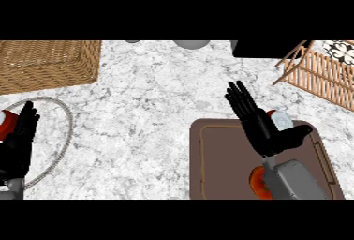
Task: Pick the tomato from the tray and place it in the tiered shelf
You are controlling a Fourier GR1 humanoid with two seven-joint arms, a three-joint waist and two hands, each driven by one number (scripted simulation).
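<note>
The brown tray [221,164] lies at the lower right of the counter. On it a red-orange round thing, likely the tomato [254,183], shows beside my right forearm, which hides most of it. My right hand [265,131] hovers over the tray's far half, open, fingers straight and pointing up-left, thumb out to the right. It holds nothing. The wooden tiered shelf [319,70] stands at the upper right, apart from the hand. My left hand [15,150] rests open at the left edge, fingers up.
A pale and red object [280,118] peeks out behind my right hand at the tray's far edge. A wicker basket [45,63] fills the upper left. A grey wire ring [68,124] with a red item [7,123] lies by my left hand.
</note>
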